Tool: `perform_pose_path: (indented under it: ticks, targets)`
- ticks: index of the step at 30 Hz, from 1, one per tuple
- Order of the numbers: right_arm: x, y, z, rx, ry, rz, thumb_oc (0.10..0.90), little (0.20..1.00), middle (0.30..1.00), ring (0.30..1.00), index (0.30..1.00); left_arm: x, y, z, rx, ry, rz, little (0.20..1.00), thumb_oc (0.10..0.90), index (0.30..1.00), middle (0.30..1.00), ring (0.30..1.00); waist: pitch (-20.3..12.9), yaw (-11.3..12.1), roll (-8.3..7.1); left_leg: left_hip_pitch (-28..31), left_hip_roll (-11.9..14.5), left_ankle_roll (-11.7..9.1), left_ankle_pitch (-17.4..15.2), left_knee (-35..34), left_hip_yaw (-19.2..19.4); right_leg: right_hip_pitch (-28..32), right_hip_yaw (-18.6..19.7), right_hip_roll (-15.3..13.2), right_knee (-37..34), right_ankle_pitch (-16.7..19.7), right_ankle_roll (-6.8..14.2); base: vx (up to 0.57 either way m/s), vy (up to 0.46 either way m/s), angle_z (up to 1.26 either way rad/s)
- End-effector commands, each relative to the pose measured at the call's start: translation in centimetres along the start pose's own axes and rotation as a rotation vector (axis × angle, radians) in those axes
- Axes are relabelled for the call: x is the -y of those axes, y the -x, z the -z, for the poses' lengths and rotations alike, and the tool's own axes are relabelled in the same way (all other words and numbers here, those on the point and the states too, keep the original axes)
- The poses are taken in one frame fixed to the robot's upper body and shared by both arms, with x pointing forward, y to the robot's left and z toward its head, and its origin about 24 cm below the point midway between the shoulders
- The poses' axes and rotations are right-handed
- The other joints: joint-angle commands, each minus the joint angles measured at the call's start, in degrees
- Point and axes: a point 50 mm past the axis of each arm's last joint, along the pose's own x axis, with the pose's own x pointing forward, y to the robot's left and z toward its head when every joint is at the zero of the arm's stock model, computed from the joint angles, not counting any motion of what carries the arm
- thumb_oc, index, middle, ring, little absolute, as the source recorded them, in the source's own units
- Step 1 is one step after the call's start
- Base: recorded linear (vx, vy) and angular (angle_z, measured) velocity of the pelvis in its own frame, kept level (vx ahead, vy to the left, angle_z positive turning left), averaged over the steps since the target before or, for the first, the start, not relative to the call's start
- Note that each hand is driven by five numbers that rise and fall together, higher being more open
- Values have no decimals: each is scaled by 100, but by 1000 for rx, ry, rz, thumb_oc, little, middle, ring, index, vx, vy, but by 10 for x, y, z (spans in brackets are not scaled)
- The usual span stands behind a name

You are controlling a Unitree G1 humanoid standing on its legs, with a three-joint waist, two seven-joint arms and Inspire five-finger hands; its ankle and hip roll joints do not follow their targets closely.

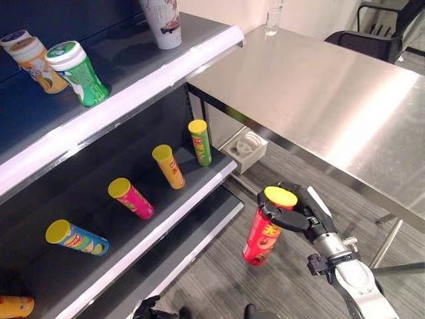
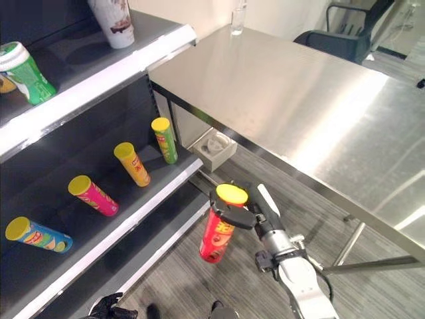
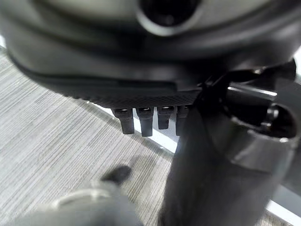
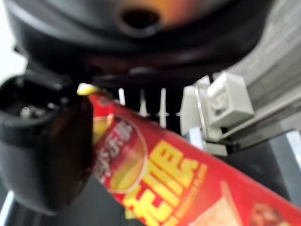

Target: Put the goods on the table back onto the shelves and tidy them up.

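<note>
A red chip can (image 1: 261,237) with a yellow lid hangs tilted above the floor, between the shelves and the steel table (image 1: 319,86). My right hand (image 1: 292,217) is shut on its upper end, just under the lid; the right wrist view has the can (image 4: 188,183) running past the thumb (image 4: 42,150). On the middle shelf (image 1: 166,226) stand several cans: green (image 1: 199,141), orange (image 1: 168,165), pink (image 1: 131,197) and blue (image 1: 76,237). My left hand (image 1: 145,308) hangs low by the shelf's foot, fingers (image 3: 141,121) relaxed and empty.
The upper shelf (image 1: 133,100) carries a green can (image 1: 78,72), an orange can (image 1: 33,63) and a white cup (image 1: 161,23). A glass (image 1: 272,20) stands at the table's far end, with a black chair (image 1: 372,33) behind. A white box (image 1: 247,149) sits under the table.
</note>
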Motion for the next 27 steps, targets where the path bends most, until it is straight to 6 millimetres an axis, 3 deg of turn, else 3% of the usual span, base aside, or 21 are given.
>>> perform_pose_path:
  ticks: [1,4,5,6,7,8,10,11,12,13,14,15,16,18,19,20,21,23,25,26,27]
  targets:
    - [8,-12,-75,389,41,58,400,300,300,300,300,-22,4,28,-94,-39,-76,900,800,900,900,900,-26,-104,22,874,383,-166,321,-530,-366,104,549,-391,-1653,1168,807,-42,304,-3]
    - [11,-13,-77,400,13,77,400,300,300,300,300,-21,3,21,-68,-113,-65,900,800,900,900,900,-7,-211,151,1047,463,-321,73,-715,-599,-42,703,-684,-1576,1307,1031,-83,556,0]
    - [14,-12,-75,385,20,92,400,300,300,300,300,-17,0,11,-32,-222,-34,900,800,900,900,900,-37,-363,231,1244,333,-367,-612,-976,-283,-107,745,-961,-1555,1467,1198,-62,519,14]
    - [15,-12,-75,385,21,92,400,300,300,300,300,-16,0,11,-31,-223,-34,900,800,900,900,900,-29,-343,224,1262,321,-360,-627,-969,-262,-103,765,-968,-1559,1469,1207,-59,529,38]
    - [15,-13,-72,371,18,106,400,300,300,300,300,-14,-1,2,-3,-264,-20,900,800,900,900,900,-25,-409,208,1335,137,-322,-991,-1086,-147,-126,815,-1167,-1567,1623,1310,-56,353,53]
    - [16,-14,-69,357,16,126,400,300,300,300,300,-13,-2,-5,21,-293,-11,900,800,900,900,900,-1,-472,197,1384,-51,-257,-1111,-1191,-112,-147,859,-1356,-1542,1844,1400,-100,534,56]
    - [8,-12,-64,339,-28,136,400,300,300,300,300,-13,-4,-11,44,-344,-2,900,800,900,900,900,115,-548,110,1657,-599,-68,-1320,-1569,64,-289,849,-1852,-1377,2675,1461,-194,790,29]
    - [1,-14,-66,349,-13,117,400,300,300,300,300,-20,-4,-11,29,-284,-26,900,800,900,900,900,223,-491,74,1711,-923,78,-1416,-1569,300,-448,306,-2180,-1313,3116,1407,-275,815,26]
    - [0,-15,-68,362,-10,118,400,300,300,300,300,-23,-4,-10,22,-247,-34,900,800,900,900,900,296,-427,94,1676,-1024,159,-1394,-1569,368,-490,-107,-2272,-1253,3067,1369,-193,465,5]
    - [0,-15,-68,362,-10,118,400,300,300,300,300,-23,-4,-10,23,-246,-35,900,800,900,900,900,303,-440,97,1680,-1019,158,-1393,-1569,357,-472,-124,-2271,-1256,3065,1369,-178,291,-56]
    - [-1,-16,-70,367,-4,120,400,300,300,300,300,-24,-4,-9,20,-231,-39,900,800,900,900,900,358,-392,112,1651,-1102,251,-1355,-1569,433,-450,-457,-2274,-1118,2914,1325,-179,291,-62]
    - [-1,-15,-70,372,4,120,400,300,300,300,300,-22,-4,-9,22,-245,-34,900,800,900,900,900,417,-447,108,1610,-1153,339,-1290,-1569,420,-437,-405,-2093,-891,2707,1252,-313,495,-31]
    - [-2,-13,-70,372,-6,114,400,300,300,300,300,-16,-4,-13,46,-284,-12,900,800,900,900,900,461,-432,90,1495,-1272,504,-1170,-1569,437,-436,-96,-1549,-474,2219,1091,-274,435,0]
    - [-3,-11,-66,358,-17,107,400,300,300,300,300,-11,-4,-16,58,-280,0,900,800,900,900,900,464,-390,106,1368,-1344,655,-1039,-1569,513,-309,-169,-1056,11,1694,946,-186,275,-1]
    - [-3,-11,-66,358,-17,107,400,300,300,300,300,-11,-4,-16,58,-280,0,900,800,900,900,900,467,-387,106,1377,-1340,649,-1045,-1569,515,-315,-165,-1056,40,1669,941,-189,192,-16]
    - [-3,-8,-63,344,-16,107,400,300,300,300,300,-9,-4,-16,59,-257,7,900,800,900,900,900,430,-338,114,1217,-1369,715,-905,-1569,555,-192,-220,-680,494,1150,790,-167,127,-18]
    - [-3,-7,-63,341,-12,103,400,300,300,300,300,-8,-4,-15,55,-247,11,900,800,900,900,900,399,-302,97,1156,-1376,730,-856,-1569,575,-84,-211,-523,620,950,745,-168,130,-22]
    - [-2,-6,-62,342,-3,102,400,300,300,300,300,-7,-3,-10,40,-224,13,900,800,900,900,900,334,-218,45,1033,-1383,741,-751,-1569,602,116,-100,-342,760,694,686,-140,8,-24]
    - [-2,-7,-63,346,0,102,400,300,300,300,300,-8,-2,-6,28,-208,9,900,800,900,900,900,290,-167,17,937,-1370,743,-686,-1569,606,140,46,-253,827,687,692,-146,-42,-7]
    - [-2,-6,-62,345,-4,103,400,300,300,300,300,-13,-1,-1,12,-175,-8,900,800,900,900,900,230,-122,-74,834,-1399,751,-604,-1569,554,220,440,-107,907,689,731,-94,-63,2]
    - [-2,-6,-62,345,-4,103,400,300,300,300,300,-13,-1,-1,13,-175,-8,900,800,900,900,900,208,-112,-55,801,-1379,748,-588,-1569,563,198,442,-83,872,729,723,-126,-119,4]
